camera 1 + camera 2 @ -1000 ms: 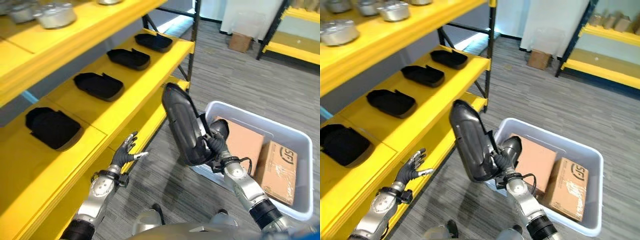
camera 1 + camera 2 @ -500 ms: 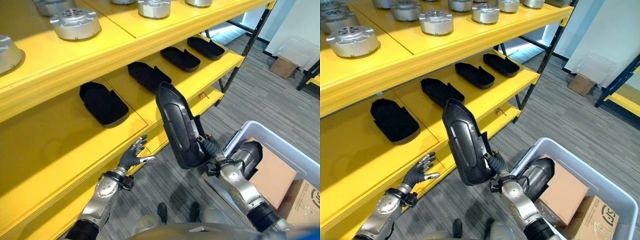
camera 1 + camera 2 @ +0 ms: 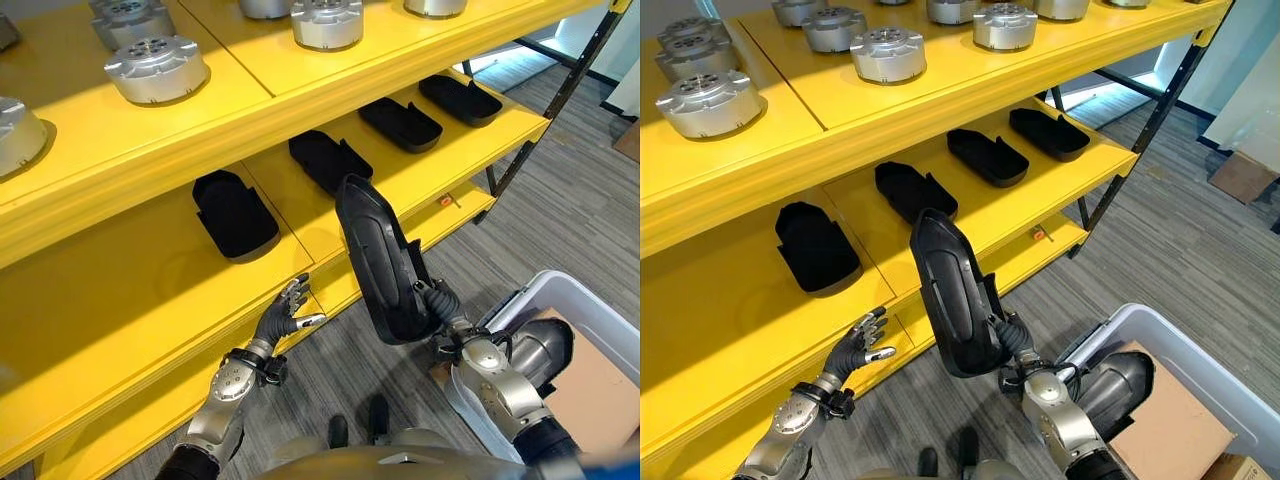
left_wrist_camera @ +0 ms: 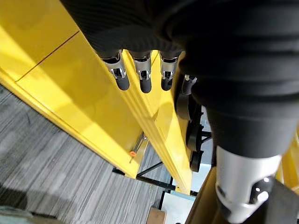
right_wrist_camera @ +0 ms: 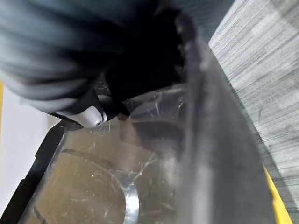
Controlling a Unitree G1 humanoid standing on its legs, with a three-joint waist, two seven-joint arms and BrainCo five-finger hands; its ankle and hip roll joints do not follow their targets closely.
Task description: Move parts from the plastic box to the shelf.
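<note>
Black moulded part (image 3: 383, 260) stands upright in the right robot hand (image 3: 447, 318), whose fingers clench round its lower end. It hangs over the aisle floor, just off the front lip of the yellow shelf (image 3: 330, 215). A second ago the plastic box (image 3: 580, 312) filled the 4 o'clock side of the head views; now the view has swung toward the racking, the box sits at the 4 o'clock corner, and the part is close to the shelf. I'd judge the carry nearly done and the placing about to start.

On the middle shelf four similar black parts lie in a row running toward 1 o'clock, the nearest (image 3: 235, 211) at 10 o'clock from the held piece. Bare yellow board lies toward 8 o'clock of that one, the likeliest free spot. The upper shelf with its silver round castings (image 3: 156, 68) overhangs, so the tall part probably must tip flat to pass under its edge.

The left robot hand (image 3: 283, 318) is released, fingers straight, by the shelf's front edge.
</note>
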